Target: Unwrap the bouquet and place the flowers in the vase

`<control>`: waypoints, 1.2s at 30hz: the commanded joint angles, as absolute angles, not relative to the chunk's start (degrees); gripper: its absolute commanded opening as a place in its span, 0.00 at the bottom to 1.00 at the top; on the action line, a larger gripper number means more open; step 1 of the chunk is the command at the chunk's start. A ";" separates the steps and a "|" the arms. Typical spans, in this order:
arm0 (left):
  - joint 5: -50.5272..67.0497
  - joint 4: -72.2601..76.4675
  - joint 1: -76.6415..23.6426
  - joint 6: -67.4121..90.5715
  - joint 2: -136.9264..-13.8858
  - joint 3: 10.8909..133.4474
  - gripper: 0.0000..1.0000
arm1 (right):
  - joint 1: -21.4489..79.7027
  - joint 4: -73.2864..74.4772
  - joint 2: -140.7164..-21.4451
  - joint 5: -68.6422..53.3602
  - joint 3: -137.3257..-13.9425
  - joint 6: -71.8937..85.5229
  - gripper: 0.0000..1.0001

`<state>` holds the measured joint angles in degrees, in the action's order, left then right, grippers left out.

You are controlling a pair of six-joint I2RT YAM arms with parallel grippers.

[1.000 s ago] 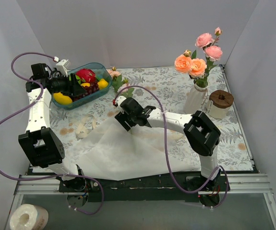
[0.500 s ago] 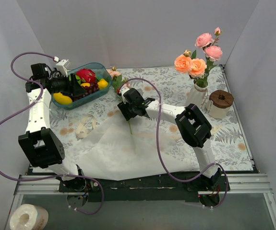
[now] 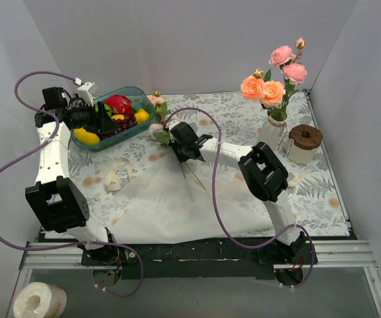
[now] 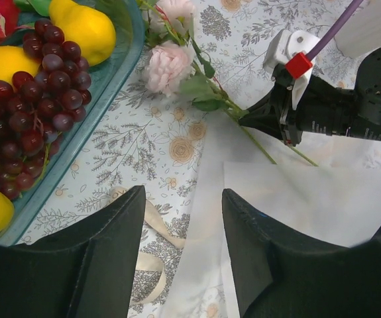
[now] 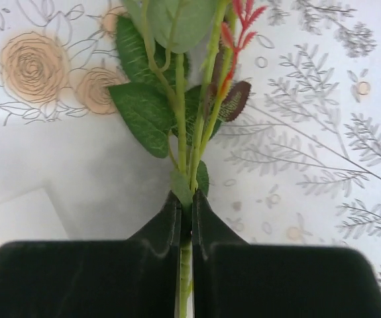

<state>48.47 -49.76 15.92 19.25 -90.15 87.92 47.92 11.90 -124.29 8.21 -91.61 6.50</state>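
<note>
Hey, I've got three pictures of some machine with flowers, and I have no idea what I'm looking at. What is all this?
It is a robot: a left arm and a right arm, bolted at the near edge of a table. The wide picture looks down from above; the other two come from a camera on each wrist. On the table lie unfolded white paper, a cream ribbon, a tray of fruit, a lidded jar and a white vase holding roses. The right gripper is shut on a flower stem. The left gripper hangs open near the tray, holding nothing.
</note>
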 commanded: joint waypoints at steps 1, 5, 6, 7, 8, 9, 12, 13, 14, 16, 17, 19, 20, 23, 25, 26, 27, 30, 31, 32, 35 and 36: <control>48.34 -50.36 16.08 17.84 -87.72 89.74 0.50 | 46.50 9.85 -117.70 13.26 -93.43 3.96 0.01; 48.87 -50.27 16.17 18.02 -87.71 89.91 0.50 | 44.92 9.58 -112.51 15.99 -94.66 2.03 0.01; 48.95 -50.45 16.08 18.02 -87.71 90.26 0.50 | 44.56 9.32 -111.46 16.26 -94.83 1.76 0.01; 49.13 -50.54 16.08 18.02 -87.71 90.35 0.50 | 44.39 9.14 -109.44 16.61 -95.70 1.67 0.01; 49.13 -50.62 16.08 17.93 -87.63 90.35 0.50 | 44.21 8.97 -108.47 16.70 -96.32 1.06 0.01; 49.22 -50.80 16.08 17.84 -87.54 90.53 0.50 | 44.21 9.05 -107.76 16.87 -97.02 0.53 0.01; 49.13 -51.06 16.08 17.32 -87.19 90.62 0.50 | 44.21 9.32 -104.34 17.40 -100.10 -1.48 0.01; 49.13 -51.15 16.08 17.31 -87.10 90.53 0.50 | 44.21 8.79 -101.80 16.97 -100.63 -2.02 0.01; 49.13 -51.07 16.08 17.23 -86.93 90.53 0.50 | 44.21 7.83 -100.21 16.53 -100.98 -3.07 0.01; 49.39 -50.98 16.08 17.31 -86.92 90.44 0.50 | 44.21 4.49 -95.47 13.99 -101.51 -6.32 0.01; 49.57 -50.80 16.08 17.40 -87.01 90.35 0.50 | 44.12 3.26 -93.80 12.84 -101.69 -7.55 0.01; 50.09 -50.71 16.08 17.84 -87.19 90.61 0.50 | 44.12 -2.60 -87.91 11.35 -100.38 -10.96 0.01; 50.79 -50.71 16.08 18.02 -87.19 90.79 0.50 | 44.12 -4.55 -85.98 10.82 -99.76 -11.86 0.01; 52.47 -50.28 16.08 18.28 -86.92 90.53 0.50 | 44.21 -10.62 -79.03 13.70 -98.18 -16.07 0.01; 53.26 -49.75 16.08 18.28 -86.40 90.18 0.50 | 44.21 -15.96 -73.58 17.99 -94.50 -18.36 0.01; 53.70 -49.49 16.08 18.28 -86.22 89.65 0.50 | 44.21 -18.61 -71.82 20.54 -92.92 -20.63 0.01; 53.88 -48.79 16.08 18.37 -86.13 89.39 0.50 | 44.21 -21.59 -68.41 23.87 -90.55 -21.87 0.01; 54.23 -48.77 16.08 18.63 -86.39 89.82 0.50 | 44.12 -35.04 -62.08 34.09 -81.58 -27.06 0.01; 54.49 -49.04 16.08 18.55 -86.66 90.17 0.50 | 44.12 -39.59 -60.92 36.97 -78.43 -28.81 0.01; 54.67 -49.39 16.08 18.28 -86.92 90.52 0.50 | 44.12 -41.99 -60.13 38.74 -77.27 -31.79 0.01; 55.81 -49.57 16.08 18.10 -86.92 90.61 0.50 | 43.51 -52.84 -57.92 44.28 -72.26 -36.63 0.01; 56.59 -49.66 16.08 18.02 -87.10 90.62 0.50 | 42.20 -55.08 -57.66 45.25 -71.03 -38.48 0.01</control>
<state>53.17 -49.71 15.92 18.41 -89.32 88.82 43.99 -37.32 -56.97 34.52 -76.62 -28.16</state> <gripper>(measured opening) 0.498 0.058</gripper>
